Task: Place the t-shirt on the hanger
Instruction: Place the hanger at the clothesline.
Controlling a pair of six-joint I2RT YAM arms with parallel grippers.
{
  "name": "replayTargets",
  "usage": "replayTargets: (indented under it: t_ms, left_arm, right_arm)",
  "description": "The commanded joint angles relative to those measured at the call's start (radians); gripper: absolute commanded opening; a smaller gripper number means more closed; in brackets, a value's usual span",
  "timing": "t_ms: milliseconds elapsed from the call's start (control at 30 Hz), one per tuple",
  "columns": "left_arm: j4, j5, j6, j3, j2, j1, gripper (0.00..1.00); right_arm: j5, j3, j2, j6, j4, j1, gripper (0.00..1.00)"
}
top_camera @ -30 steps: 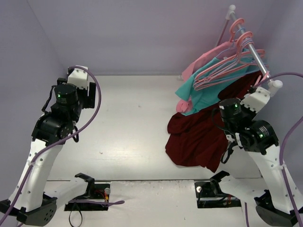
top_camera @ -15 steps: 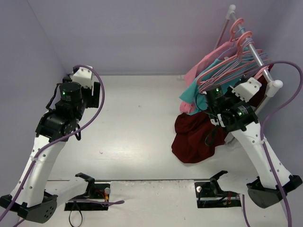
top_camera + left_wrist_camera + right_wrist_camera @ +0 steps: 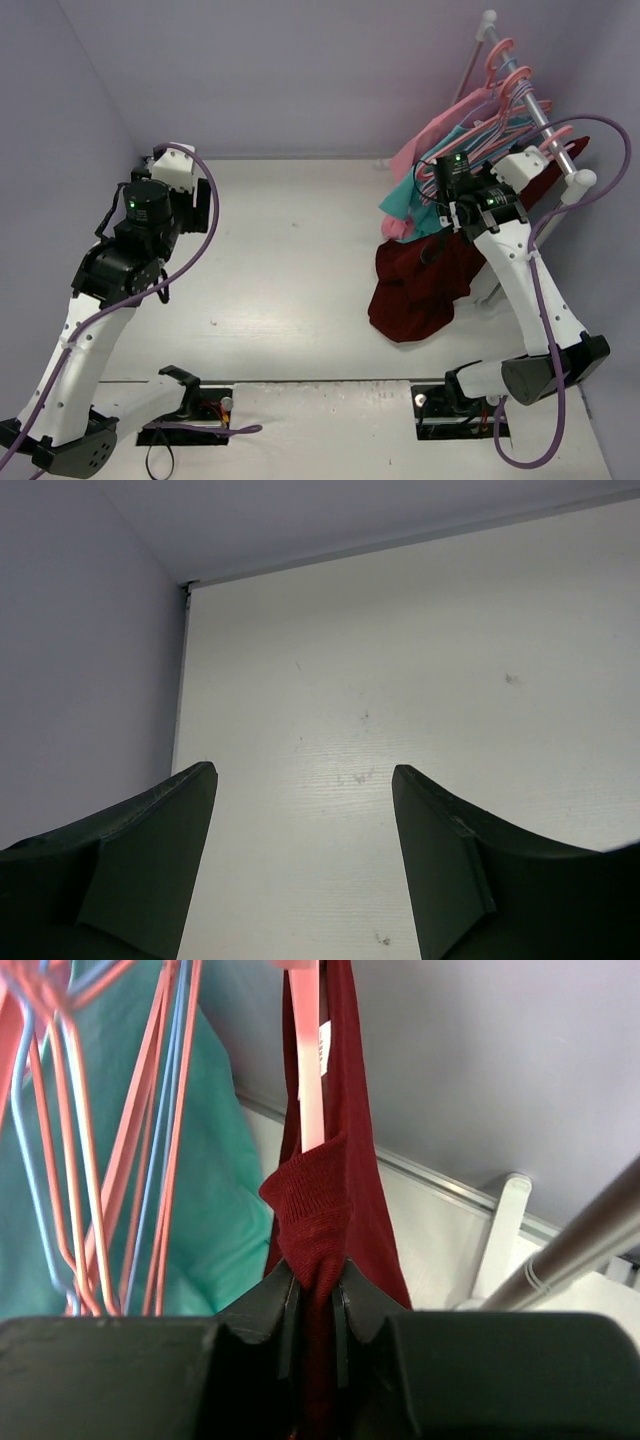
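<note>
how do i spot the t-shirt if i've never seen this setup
Look to the metal clothes rail at the far right corner of the table. Below it hang several garments; the t-shirt is the lowest, sagging toward the table. It alone is dark maroon, beside a teal garment and a pink garment, and pinched in the right fingers.

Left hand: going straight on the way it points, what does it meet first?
Probably the table. Nothing shows between it and the open left hand, though depth is unclear.
</note>
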Motion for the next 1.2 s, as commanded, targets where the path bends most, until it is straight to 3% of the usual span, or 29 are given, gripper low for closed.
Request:
replayTargets:
  t_ms: [0, 333, 600, 700, 800, 933, 1033, 1167]
  left_arm:
    - [0.050, -0.020, 0.018, 0.007, -0.020, -0.009, 0.67]
    - [0.052, -0.017, 0.015, -0.022, -0.031, -0.012, 0.67]
    - [0.050, -0.037, 0.034, -0.026, -0.043, -0.012, 0.67]
    - [0.050, -0.035, 0.031, -0.023, -0.045, -0.012, 0.66]
    - [0.048, -0.037, 0.031, -0.010, -0.049, -0.012, 0.67]
    - [0.044, -0.043, 0.036, 0.023, -0.050, -0.012, 0.70]
    - [0.039, -0.047, 0.039, 0.061, -0.049, -0.012, 0.74]
    - [0.033, -0.050, 0.039, 0.101, -0.049, -0.012, 0.78]
  right_arm:
    - [0.043, 0.061, -0.008, -0.010, 0.112, -0.040, 0.00]
    - [-0.058, 0.040, 0.018, -0.022, 0.164, -0.089, 0.00]
    - [-0.111, -0.037, 0.035, -0.028, 0.220, -0.091, 0.10]
    - [-0.116, -0.023, 0.040, -0.057, 0.238, -0.089, 0.26]
    - [-0.120, -0.004, 0.030, -0.100, 0.249, -0.075, 0.61]
    - [-0.115, 0.022, -0.024, -0.188, 0.267, -0.048, 0.93]
    - [-0.121, 0.037, -0.086, -0.261, 0.277, -0.013, 1.00]
    - [-0.171, 0.052, -0.181, -0.377, 0.288, 0.015, 1.00]
